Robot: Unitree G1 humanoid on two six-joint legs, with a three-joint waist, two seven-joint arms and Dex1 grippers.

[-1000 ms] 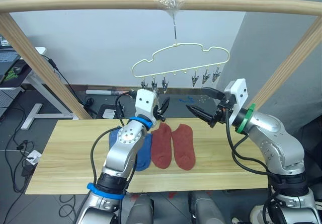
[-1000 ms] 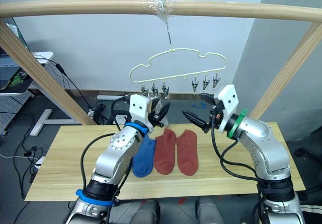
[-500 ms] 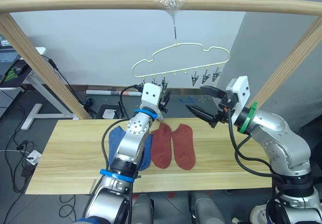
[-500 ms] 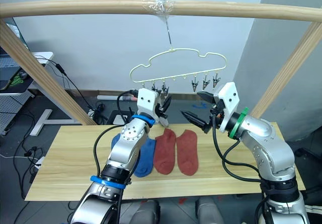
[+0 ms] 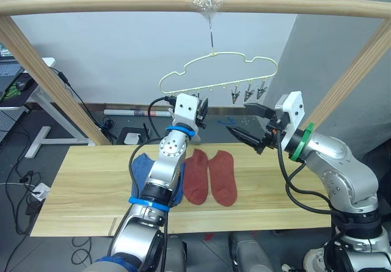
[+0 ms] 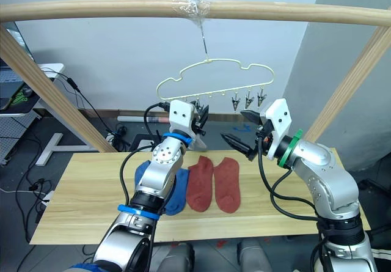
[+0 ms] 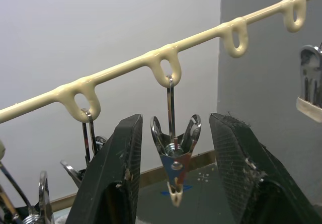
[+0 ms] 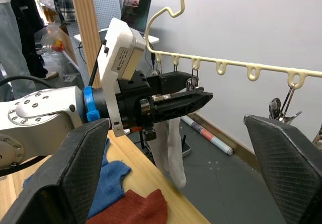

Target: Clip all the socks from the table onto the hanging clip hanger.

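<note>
Left gripper point(image 7: 171, 183) spread open, its black fingers point(image 7: 116, 183) flanking one metal clip point(image 7: 172, 156) under the clip hanger point(image 5: 215, 70), not touching. Right gripper point(image 5: 239, 122) also spread wide, empty, beside the hanger's right end. Light grey sock point(image 8: 170, 151) hanging below the hanger by the left gripper. On the table point(image 5: 79, 186) beneath the hanger: blue socks point(image 5: 142, 169), two rust-red socks point(image 5: 211, 177) side by side. Wooden pole frame point(image 5: 122, 3) carrying the hanger's hook.

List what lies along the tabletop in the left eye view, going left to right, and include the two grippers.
Blue sock → left gripper, raised at the clip hanger → first rust-red sock → second rust-red sock → right gripper, open above the table.
</note>
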